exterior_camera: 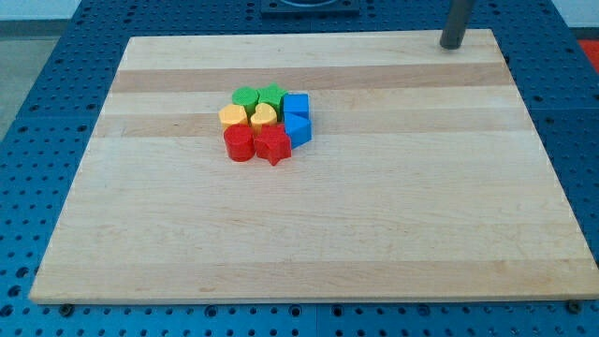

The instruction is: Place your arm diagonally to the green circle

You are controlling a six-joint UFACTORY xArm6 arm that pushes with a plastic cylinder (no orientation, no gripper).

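The green circle (244, 97) sits at the top left of a tight cluster of blocks on the wooden board (374, 215). A green star (272, 95) touches it on the right. My tip (452, 44) rests at the board's top edge, far to the upper right of the green circle and the whole cluster.
The cluster also holds a yellow block (232, 115), a yellow heart (264, 116), a blue cube (296, 104), a second blue block (298, 129), a red cylinder (238, 143) and a red star (272, 144). Blue perforated table surrounds the board.
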